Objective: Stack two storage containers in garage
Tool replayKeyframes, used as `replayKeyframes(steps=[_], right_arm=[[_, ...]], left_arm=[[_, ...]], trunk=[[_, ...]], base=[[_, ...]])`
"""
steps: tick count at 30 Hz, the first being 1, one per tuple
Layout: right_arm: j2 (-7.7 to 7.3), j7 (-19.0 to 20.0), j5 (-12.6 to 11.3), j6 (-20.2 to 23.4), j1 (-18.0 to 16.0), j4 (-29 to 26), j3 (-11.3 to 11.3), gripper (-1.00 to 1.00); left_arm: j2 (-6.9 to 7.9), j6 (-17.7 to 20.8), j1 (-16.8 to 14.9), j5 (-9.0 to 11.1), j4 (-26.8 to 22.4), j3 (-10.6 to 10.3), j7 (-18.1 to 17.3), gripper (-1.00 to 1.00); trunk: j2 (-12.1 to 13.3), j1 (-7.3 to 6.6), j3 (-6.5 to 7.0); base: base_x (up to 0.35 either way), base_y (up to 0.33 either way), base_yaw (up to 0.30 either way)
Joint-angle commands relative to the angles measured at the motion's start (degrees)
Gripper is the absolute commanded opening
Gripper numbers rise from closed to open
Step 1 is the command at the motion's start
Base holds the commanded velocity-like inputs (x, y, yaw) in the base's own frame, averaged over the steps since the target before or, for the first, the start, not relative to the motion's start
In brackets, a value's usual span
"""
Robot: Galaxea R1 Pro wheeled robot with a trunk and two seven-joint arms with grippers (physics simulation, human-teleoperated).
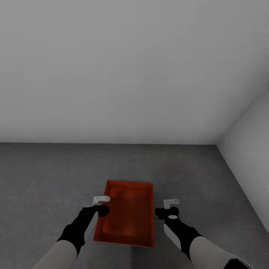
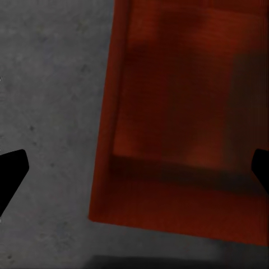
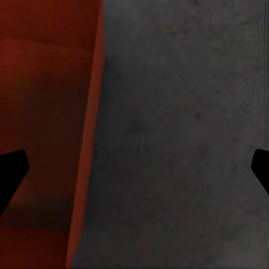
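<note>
Sitting low in the centre of the head frame: one bin (image 1: 128, 213) on the grey floor (image 1: 45, 175), near a corner of white walls (image 1: 130, 67). Hovering at the bin's left rim, the left gripper (image 1: 101, 205); hovering just off the right rim, the right gripper (image 1: 171, 208). Showing in both wrist frames: dark fingertips (image 2: 11, 171) spread to the frame edges, so both jaws standing wide and holding nothing.

Judging the risks: clipping the right wall while lifting away and sliding the bin; leaving the bin so close to the corner that stacking the second one gets cramped; setting the second bin askew so that it slips off the rim.
</note>
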Motion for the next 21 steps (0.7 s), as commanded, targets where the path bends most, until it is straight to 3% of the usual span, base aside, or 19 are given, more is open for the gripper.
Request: replayKeyframes(steps=[1,21], right_arm=[[-0.06,-0.43,-0.32,0.26,-0.03,-0.1,0.48,1.0],[-0.09,-0.42,-0.33,0.26,-0.05,-0.1,0.48,1.0]], left_arm=[[-0.03,0.29,0.0,0.29,-0.11,-0.03,0.3,1.0],[0.04,0.25,-0.02,0.29,-0.15,0.02,0.29,1.0]], trunk=[[0.4,-0.23,0.24],[8.42,-4.62,5.65]], base=[[0.0,0.0,0.0],[0.0,0.0,0.0]])
